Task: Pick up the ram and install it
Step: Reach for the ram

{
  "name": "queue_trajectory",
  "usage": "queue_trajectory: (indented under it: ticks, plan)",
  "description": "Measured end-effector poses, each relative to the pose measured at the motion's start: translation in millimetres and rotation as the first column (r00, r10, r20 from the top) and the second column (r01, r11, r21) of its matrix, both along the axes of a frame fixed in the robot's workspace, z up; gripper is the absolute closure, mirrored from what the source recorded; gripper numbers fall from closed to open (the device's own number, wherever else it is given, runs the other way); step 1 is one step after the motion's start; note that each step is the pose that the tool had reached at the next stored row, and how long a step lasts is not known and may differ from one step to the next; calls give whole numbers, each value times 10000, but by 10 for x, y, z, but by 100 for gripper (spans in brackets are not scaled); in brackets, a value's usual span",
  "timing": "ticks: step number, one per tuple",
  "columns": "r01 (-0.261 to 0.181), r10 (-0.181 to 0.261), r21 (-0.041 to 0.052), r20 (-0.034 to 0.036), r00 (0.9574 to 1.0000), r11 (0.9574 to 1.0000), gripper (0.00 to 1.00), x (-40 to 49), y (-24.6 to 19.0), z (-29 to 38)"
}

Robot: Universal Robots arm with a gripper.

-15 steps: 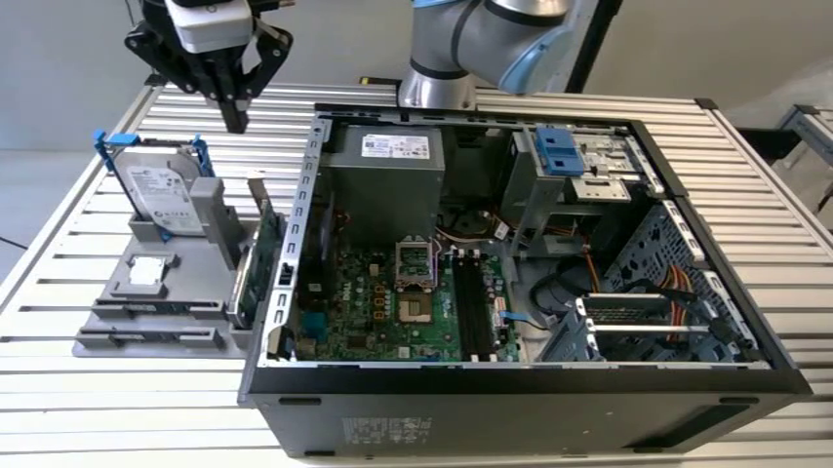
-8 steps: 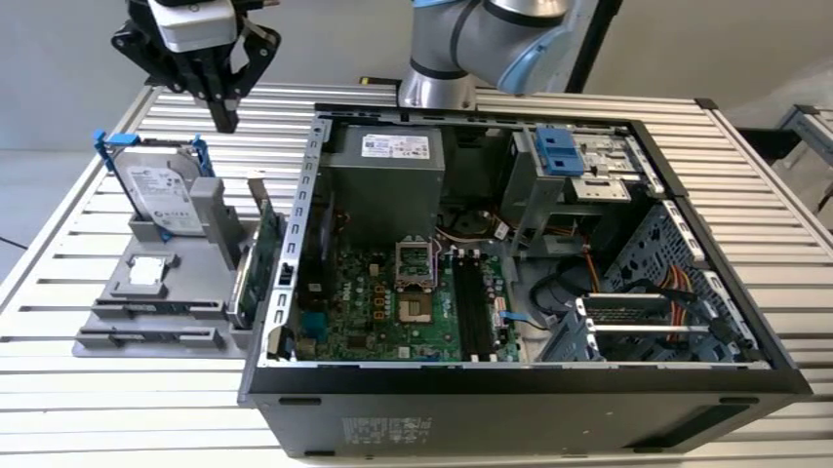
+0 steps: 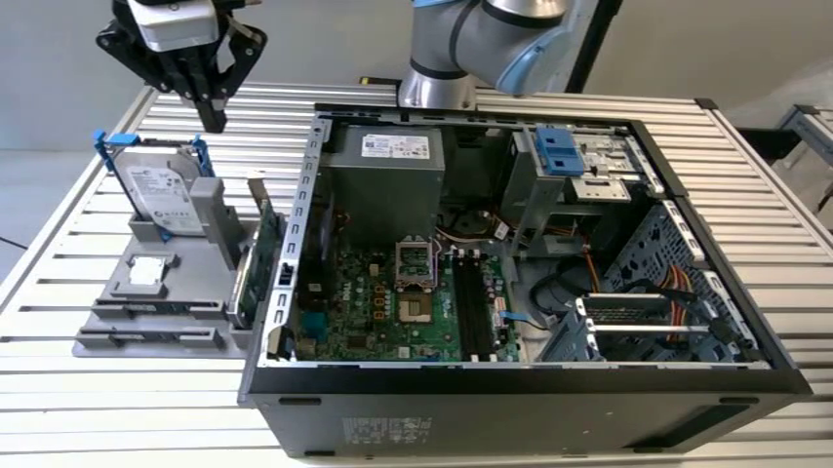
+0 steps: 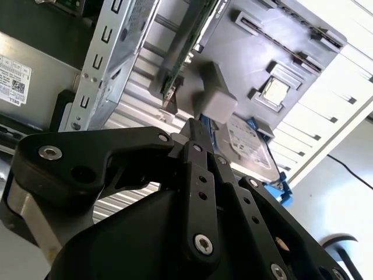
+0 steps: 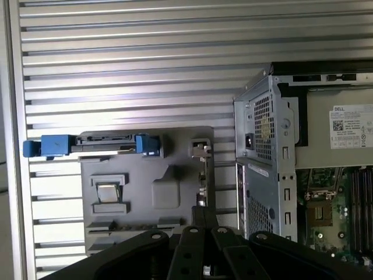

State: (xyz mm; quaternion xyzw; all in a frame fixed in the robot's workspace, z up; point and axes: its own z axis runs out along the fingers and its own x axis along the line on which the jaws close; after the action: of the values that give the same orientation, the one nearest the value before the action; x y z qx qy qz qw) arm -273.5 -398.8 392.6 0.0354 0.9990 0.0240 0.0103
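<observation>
My black gripper [image 3: 211,119] hangs high over the table at the exterior view's left, above and behind the grey parts holder [image 3: 195,292]. Its two fingers point down, shut together with nothing between them, as both wrist views show [image 4: 194,126] [image 5: 203,212]. A long thin greyish strip stands edge-on in a slot at the holder's near end [image 3: 154,311]; it looks like the ram, though I cannot be sure. The open computer case [image 3: 295,244] lies to the holder's right, with the long black memory slots [image 3: 471,307] on its green motherboard.
On the holder stand a silver hard drive in a blue frame [image 3: 167,195], a green expansion card [image 3: 264,255] against the case wall, and a small square chip [image 3: 150,274]. The arm's base [image 3: 443,88] rises behind the case. The table is slatted metal.
</observation>
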Motion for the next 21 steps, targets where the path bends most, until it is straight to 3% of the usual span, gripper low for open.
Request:
queue_trajectory:
  ticks: [21]
  plan:
    - [0, 0, 0, 0, 10000, 10000, 100, -315, 0, 0]
